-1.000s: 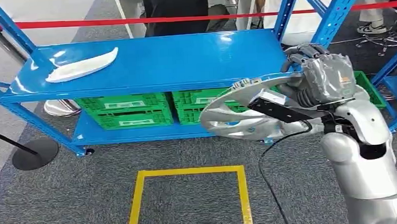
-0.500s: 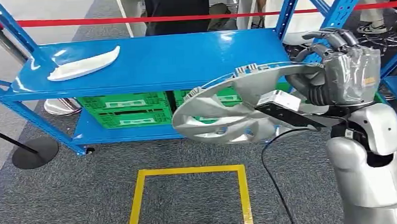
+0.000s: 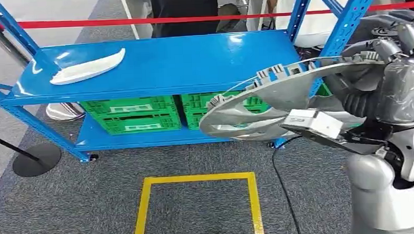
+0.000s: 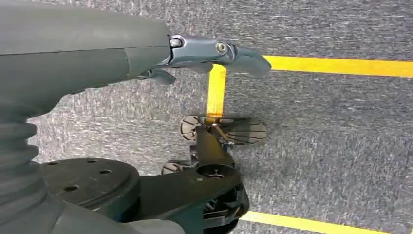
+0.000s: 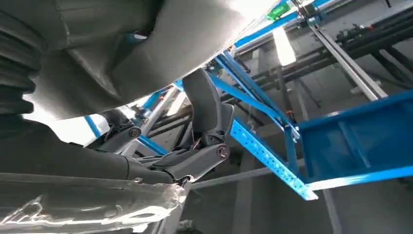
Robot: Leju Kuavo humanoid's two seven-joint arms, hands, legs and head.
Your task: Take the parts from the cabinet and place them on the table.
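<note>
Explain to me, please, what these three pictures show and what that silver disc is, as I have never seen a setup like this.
This is a humanoid robot with two silver arms. The wide picture comes from a camera on its head, looking forward and down. There, its right robot hand grips a silver wheel cover by the rim, in front of a blue shelving rack. A white curved part lies on the rack's top shelf, and green crates stand on the lower one. The other two pictures come from cameras at the wrists. The left robot hand hangs over grey carpet with yellow tape and holds nothing that I can see.
</note>
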